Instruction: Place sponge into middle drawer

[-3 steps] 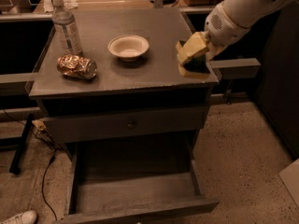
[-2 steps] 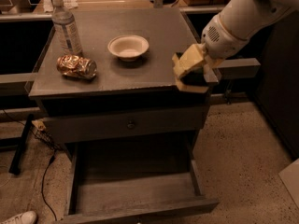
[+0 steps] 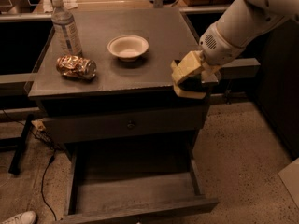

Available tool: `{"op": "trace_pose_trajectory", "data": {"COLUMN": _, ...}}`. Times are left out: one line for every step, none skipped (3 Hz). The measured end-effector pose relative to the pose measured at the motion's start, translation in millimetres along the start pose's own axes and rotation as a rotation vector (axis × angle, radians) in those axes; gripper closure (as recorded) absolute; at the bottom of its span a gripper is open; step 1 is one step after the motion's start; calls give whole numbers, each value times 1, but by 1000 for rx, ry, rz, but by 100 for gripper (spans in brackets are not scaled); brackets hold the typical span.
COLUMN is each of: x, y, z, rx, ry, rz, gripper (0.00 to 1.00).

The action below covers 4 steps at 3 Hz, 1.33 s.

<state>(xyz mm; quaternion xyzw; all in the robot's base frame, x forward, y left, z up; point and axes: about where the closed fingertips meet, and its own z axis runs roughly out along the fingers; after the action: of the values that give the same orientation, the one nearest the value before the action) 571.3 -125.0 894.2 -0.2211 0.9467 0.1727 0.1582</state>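
My gripper [image 3: 188, 80] hangs over the front right corner of the cabinet top [image 3: 140, 76], on the white arm [image 3: 243, 27] coming in from the upper right. Its pale fingers [image 3: 187, 65] are closed around a dark flat thing, the sponge [image 3: 190, 83], of which only a dark strip shows. The middle drawer [image 3: 135, 192] is pulled open below, a wide shallow grey box with a bare floor. The gripper is above and to the right of the drawer, over its right wall.
On the cabinet top stand a plastic water bottle [image 3: 66, 29], a crushed shiny can [image 3: 76, 66] and a white bowl [image 3: 128, 47]. A closed drawer front with a round knob [image 3: 131, 124] sits above the open drawer. A cable [image 3: 46, 171] and a white shoe [image 3: 18, 217] lie on the floor at left.
The gripper has moved left and toward the cabinet's front edge, carrying the sponge with it. The bottle, can and bowl have not moved.
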Motion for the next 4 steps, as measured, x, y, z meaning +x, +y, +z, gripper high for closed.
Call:
{"op": "trace_pose_trajectory", "data": {"x": 18, "y": 7, "z": 26, "rx": -12, "ry": 33, "rz": 55, "gripper": 100}}
{"op": "trace_pose_trajectory", "data": {"x": 56, "y": 17, "z": 66, "rx": -49, "ry": 109, "rz": 126, "gripper": 100}}
{"op": "trace_pose_trajectory", "data": {"x": 57, "y": 17, "z": 66, "rx": -49, "ry": 112, "rz": 126, "gripper": 100}}
{"op": "trace_pose_trajectory", "data": {"x": 62, "y": 20, "z": 76, "rx": -58, "ry": 127, "rz": 134, "gripper": 100}}
